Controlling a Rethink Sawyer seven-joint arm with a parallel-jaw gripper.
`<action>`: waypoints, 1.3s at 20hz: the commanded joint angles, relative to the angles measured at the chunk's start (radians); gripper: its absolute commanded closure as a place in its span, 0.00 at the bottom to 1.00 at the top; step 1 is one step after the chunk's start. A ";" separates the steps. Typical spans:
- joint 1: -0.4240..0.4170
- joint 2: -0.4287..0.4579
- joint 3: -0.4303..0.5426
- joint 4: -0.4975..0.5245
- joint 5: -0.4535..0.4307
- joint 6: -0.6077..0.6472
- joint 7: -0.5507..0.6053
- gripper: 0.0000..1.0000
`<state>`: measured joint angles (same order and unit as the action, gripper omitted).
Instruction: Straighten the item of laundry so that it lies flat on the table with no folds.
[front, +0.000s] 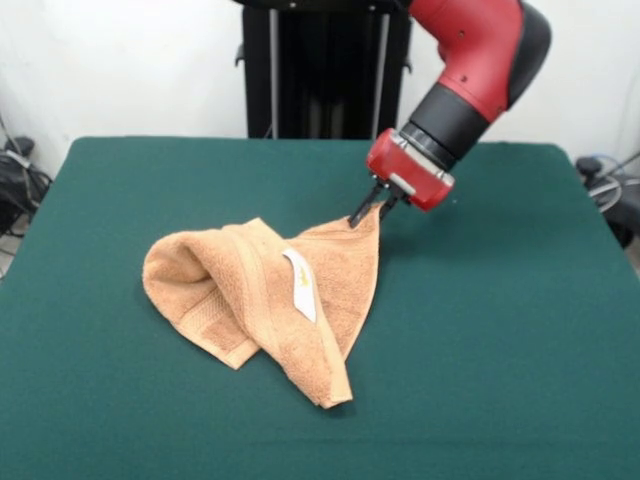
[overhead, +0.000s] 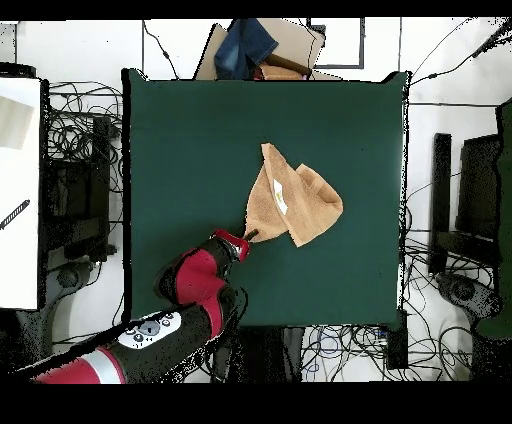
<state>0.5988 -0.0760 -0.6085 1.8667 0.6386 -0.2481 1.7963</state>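
Observation:
The orange-tan towel (front: 265, 300) lies crumpled and folded over itself near the middle of the green table (front: 500, 330), its white label (front: 300, 283) facing up. One corner is pulled up to a peak. My gripper (front: 371, 211) is shut on that raised corner, just above the table, at the towel's far right side. In the overhead view the towel (overhead: 293, 197) sits right of centre on the table (overhead: 180, 140), and the gripper (overhead: 250, 236) holds its lower-left corner.
The arm (front: 470, 70) comes down from the upper right in the front view. The black pedestal (front: 320, 70) stands behind the table's far edge. Cables and boxes (overhead: 265, 45) lie on the floor around the table.

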 joint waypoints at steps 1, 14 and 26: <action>-0.045 -0.006 0.167 -0.014 -0.007 -0.102 0.292 1.00; -0.137 -0.058 0.271 -0.008 -0.114 -0.044 0.226 1.00; -0.105 -0.194 0.243 0.050 -0.175 0.057 0.189 1.00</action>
<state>0.4841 -0.2294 -0.5246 1.9065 0.4893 -0.2784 1.7963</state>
